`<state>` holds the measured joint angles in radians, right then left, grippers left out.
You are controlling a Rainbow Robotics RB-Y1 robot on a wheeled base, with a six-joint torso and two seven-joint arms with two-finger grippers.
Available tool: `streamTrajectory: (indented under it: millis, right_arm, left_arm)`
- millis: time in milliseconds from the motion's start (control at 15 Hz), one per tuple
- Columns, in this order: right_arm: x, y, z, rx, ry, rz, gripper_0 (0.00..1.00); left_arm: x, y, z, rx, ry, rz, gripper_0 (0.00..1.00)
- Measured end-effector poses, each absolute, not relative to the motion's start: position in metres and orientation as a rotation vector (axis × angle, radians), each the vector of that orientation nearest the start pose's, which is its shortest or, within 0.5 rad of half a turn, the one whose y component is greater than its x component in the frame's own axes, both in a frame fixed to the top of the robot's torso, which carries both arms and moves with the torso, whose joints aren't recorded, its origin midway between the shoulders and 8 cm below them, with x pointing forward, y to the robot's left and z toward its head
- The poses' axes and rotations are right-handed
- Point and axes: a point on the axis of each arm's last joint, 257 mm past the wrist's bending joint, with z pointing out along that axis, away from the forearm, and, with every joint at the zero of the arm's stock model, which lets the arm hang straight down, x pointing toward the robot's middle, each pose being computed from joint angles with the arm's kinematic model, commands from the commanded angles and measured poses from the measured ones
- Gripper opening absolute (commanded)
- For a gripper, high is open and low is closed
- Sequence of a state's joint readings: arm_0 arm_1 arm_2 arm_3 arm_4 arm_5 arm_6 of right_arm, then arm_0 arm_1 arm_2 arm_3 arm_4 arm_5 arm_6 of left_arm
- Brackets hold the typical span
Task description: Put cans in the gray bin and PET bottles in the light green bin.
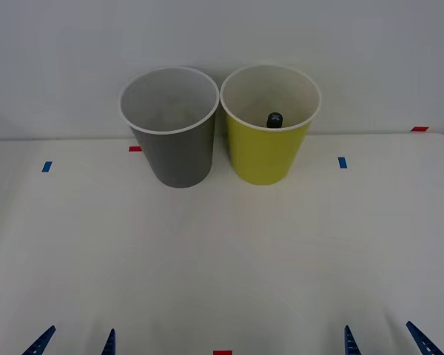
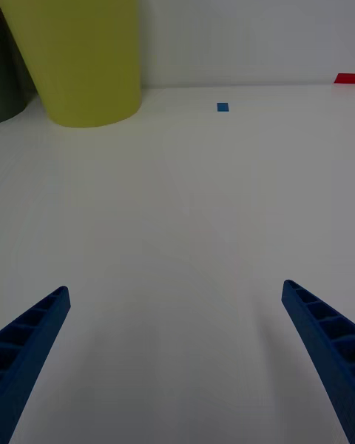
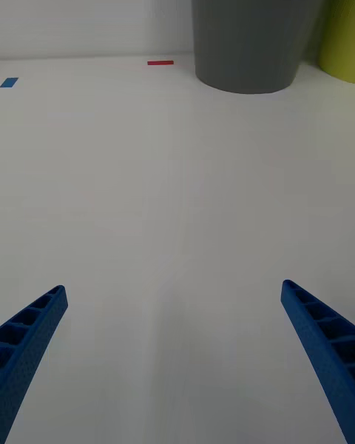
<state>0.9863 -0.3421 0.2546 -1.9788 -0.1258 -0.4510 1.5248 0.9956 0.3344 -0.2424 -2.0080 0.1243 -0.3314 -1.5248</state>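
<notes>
Peeking over the near rim of the light green bin [image 1: 270,140] is a small black screw cap — the PET bottle [image 1: 274,119], already down inside and leaning against the near wall. Its cap is all that can be seen; the body and label are hidden below the rim. So the bottle half of the job looks done.

Next door, touching or very nearly touching at the rims, stands the gray bin [image 1: 174,144], upright, white-rimmed, pale inside. Its visible interior looks bare, though the bottom cannot be made out clearly, so whether a can sits in there I cannot tell. No can lies anywhere on the table [image 1: 222,259], which points to the sorting being finished or close to it — that is a judgement, not a certainty.

Out to the grippers now. The left gripper [image 1: 74,344] sits at the near edge with both blue ribbed fingers spread wide and nothing between them; from its wrist camera the gray bin [image 3: 255,29] stands well ahead of the fingertips [image 3: 44,318], a red tape mark [image 3: 160,63] beside its base and a blue one [image 3: 8,82] farther to the side. The right gripper [image 1: 385,340] mirrors it, fingers parted and empty, the light green bin [image 2: 85,44] well ahead of its fingertips [image 2: 310,318] and off toward one finger's side, a blue tape mark [image 2: 222,106] lying ahead between them.

Both bins sit far beyond the fingers, at the table's back edge, and nothing is within reach of a grasp.
</notes>
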Motion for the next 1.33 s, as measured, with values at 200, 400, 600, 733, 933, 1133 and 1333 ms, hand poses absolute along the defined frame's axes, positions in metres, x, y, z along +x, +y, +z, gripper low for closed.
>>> streamTrajectory:
  millis: [200, 400, 600, 733, 933, 1133, 1333]
  right_arm:
    - [0.2336, -0.2529, -0.2996, -0.035, 1.724, 0.057, 1.00]
    - [0.2336, -0.2529, -0.2996, -0.035, 1.724, 0.057, 1.00]
    - [0.2336, -0.2529, -0.2996, -0.035, 1.724, 0.057, 1.00]
    - [0.2336, -0.2529, -0.2996, -0.035, 1.724, 0.057, 1.00]
    - [0.2336, -0.2529, -0.2996, -0.035, 1.724, 0.057, 1.00]
    - [0.2336, -0.2529, -0.2996, -0.035, 1.724, 0.057, 1.00]
    - [0.2336, -0.2529, -0.2996, -0.035, 1.724, 0.057, 1.00]
  left_arm:
    - [0.2315, 0.2574, -0.3176, 0.028, 1.819, -0.040, 1.00]
    - [0.2315, 0.2574, -0.3176, 0.028, 1.819, -0.040, 1.00]
    - [0.2315, 0.2574, -0.3176, 0.028, 1.819, -0.040, 1.00]
    - [0.2315, 0.2574, -0.3176, 0.028, 1.819, -0.040, 1.00]
    - [0.2315, 0.2574, -0.3176, 0.028, 1.819, -0.040, 1.00]
    - [0.2315, 0.2574, -0.3176, 0.028, 1.819, -0.040, 1.00]
    - [0.2315, 0.2574, -0.3176, 0.028, 1.819, -0.040, 1.00]
